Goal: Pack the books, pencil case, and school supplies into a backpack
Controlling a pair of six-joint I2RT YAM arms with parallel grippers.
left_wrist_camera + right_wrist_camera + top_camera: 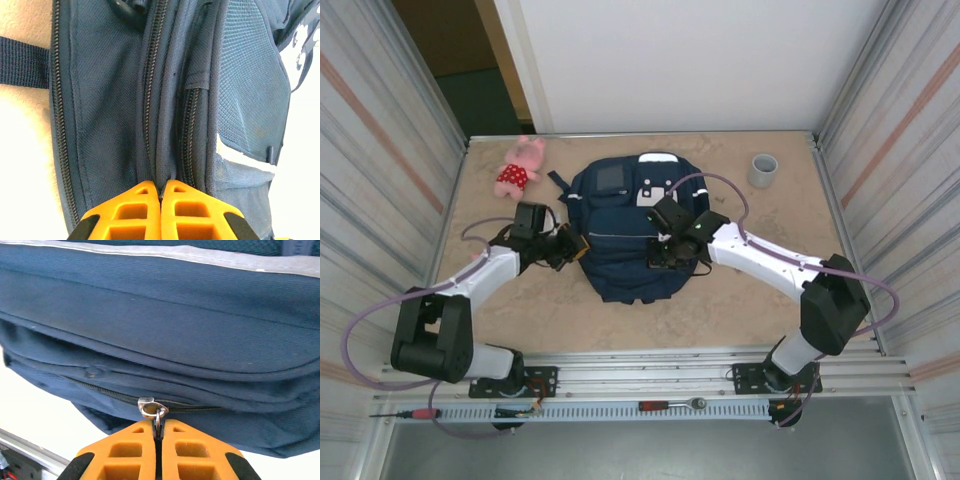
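navy backpack [630, 235] is lying flat mid tabletop [740, 300], white patches toward the far side. right end effector [158, 426] is pinching the metal zipper pull [152, 407] on the bag's front pocket, jaws closed on it. left end effector [161, 187] is sitting shut against the fabric ridge [165, 125] between two zippers [150, 100] on the left side, can't tell if it's actually grabbing cloth. pink plush [520, 168] and grey cup [763, 170] are sitting at the back.

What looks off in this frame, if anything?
Nothing spilled or damaged. The backpack lies flat, cup upright. Stray items: a plush toy at the far left, and a screwdriver and ratchet lying on the front rail.
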